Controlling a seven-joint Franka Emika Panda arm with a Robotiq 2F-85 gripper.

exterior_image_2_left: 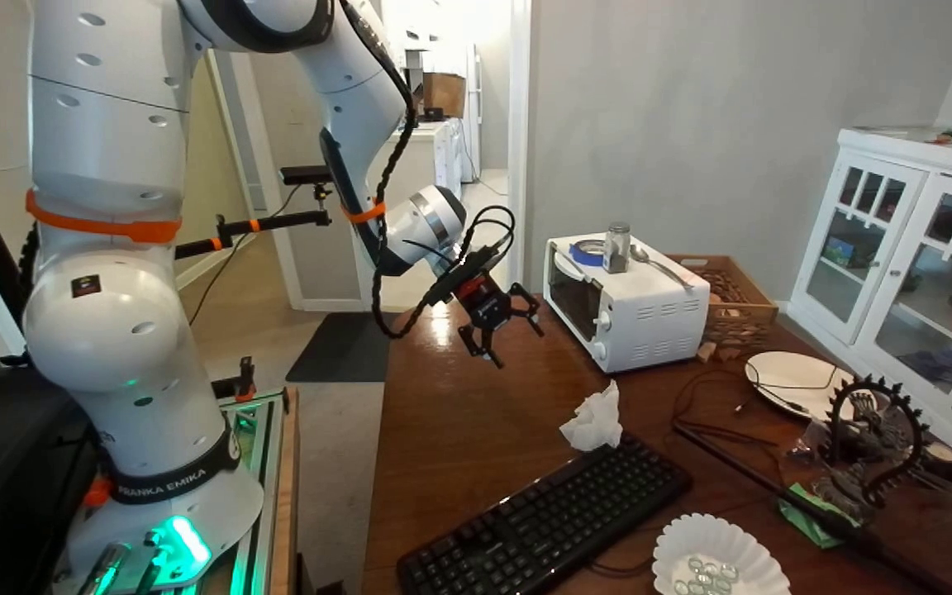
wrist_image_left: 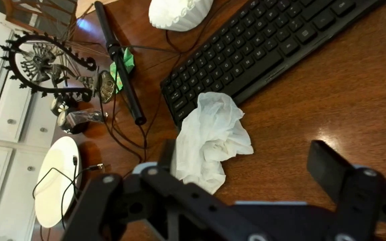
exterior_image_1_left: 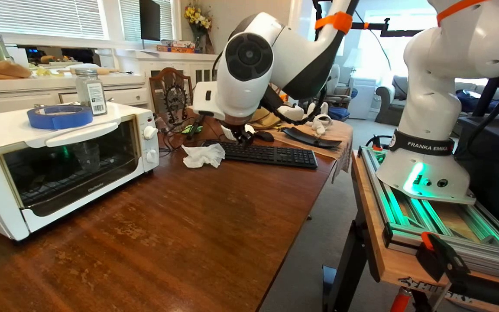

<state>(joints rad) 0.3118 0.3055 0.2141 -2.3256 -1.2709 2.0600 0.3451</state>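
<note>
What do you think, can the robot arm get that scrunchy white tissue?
Probably yes. The end effector hangs open above the table, and nothing seems to cover the tissue. The keyboard at its edge looks too low to block the way.

Bright window blinds (exterior_image_1_left: pixel 46 19), glare on tabletop (exterior_image_2_left: pixel 451 380)

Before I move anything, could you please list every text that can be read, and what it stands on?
"FRANKA EMIKA": black base collar.
"C V B N M", among others: keyboard, in the wrist view.
"HUSKY", seemingly, partly covered: workbench.
"Chefmate", seemingly, tiny and blurred: toaster oven.
Jar label: too small to read.
</note>
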